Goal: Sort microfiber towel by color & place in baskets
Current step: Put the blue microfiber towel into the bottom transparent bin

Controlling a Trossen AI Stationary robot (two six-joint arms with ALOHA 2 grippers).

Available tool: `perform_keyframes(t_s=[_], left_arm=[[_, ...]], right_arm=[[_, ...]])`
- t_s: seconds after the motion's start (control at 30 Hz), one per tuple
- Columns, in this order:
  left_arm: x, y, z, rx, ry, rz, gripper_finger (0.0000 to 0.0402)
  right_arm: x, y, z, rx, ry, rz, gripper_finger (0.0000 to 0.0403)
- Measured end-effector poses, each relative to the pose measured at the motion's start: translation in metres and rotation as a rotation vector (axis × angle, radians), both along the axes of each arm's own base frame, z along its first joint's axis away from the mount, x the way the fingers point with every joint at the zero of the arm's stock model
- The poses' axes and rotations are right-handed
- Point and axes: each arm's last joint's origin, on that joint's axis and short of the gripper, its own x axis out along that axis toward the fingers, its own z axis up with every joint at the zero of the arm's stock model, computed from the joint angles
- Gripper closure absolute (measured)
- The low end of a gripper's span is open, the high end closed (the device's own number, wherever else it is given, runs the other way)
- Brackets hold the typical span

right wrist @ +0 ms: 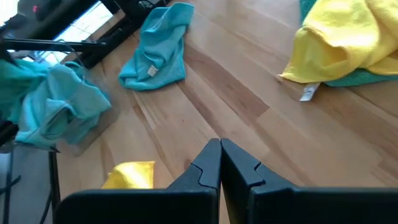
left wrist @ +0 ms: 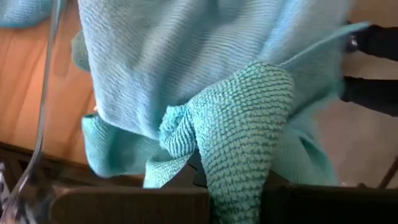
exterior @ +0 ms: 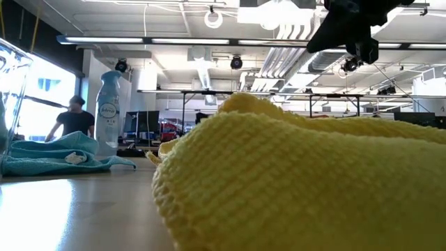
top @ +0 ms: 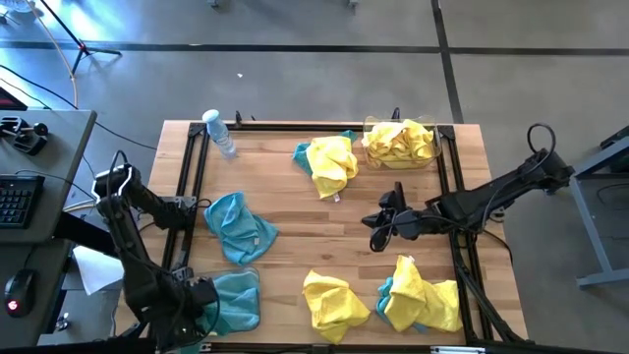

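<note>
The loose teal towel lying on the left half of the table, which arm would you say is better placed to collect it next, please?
Probably the left, which is nearer to it, though the right gripper hangs shut and empty mid-table, with the loose teal towel in its view. The left gripper is shut on another teal towel over its basket.

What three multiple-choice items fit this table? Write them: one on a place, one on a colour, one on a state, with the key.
1. In the high view, the basket with yellow towels sits:
A. bottom left
B. centre
C. top right

2. The towel at the left gripper is:
A. yellow
B. teal
C. white

3. The right gripper is:
A. shut, empty
B. shut on a yellow towel
C. wide open

Key:
1 C: the basket holds yellow towels there.
2 B: the left gripper pinches a teal towel.
3 A: the right gripper shows fingers together over bare wood.
</note>
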Motion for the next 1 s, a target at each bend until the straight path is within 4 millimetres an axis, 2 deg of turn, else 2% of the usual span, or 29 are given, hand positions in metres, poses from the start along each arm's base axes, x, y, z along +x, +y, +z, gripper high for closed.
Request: perform_keyframes(t_s=[0.27,0.43,0.67,1.0], left_arm=[[-0.009,0.014,-0.045,0.056,0.097,-0.036,0.0401],[-0.01,0.017,-0.061,0.047,0.085,-0.069,0.0401],[-0.011,0.019,-0.064,0.07,0.087,-0.05,0.0392],[-0.002,0.021,-0.059,0.046,0.1,-0.025,0.0301]], right_arm=[[0.007,0.003,0.002,0.026,-0.054,0.003,0.0403],[0.008,0.003,0.004,0.04,-0.076,0.0,0.0403],[0.008,0.003,0.004,0.052,-0.079,-0.006,0.0403],[0.008,0.003,0.004,0.05,-0.079,-0.005,0.0403]])
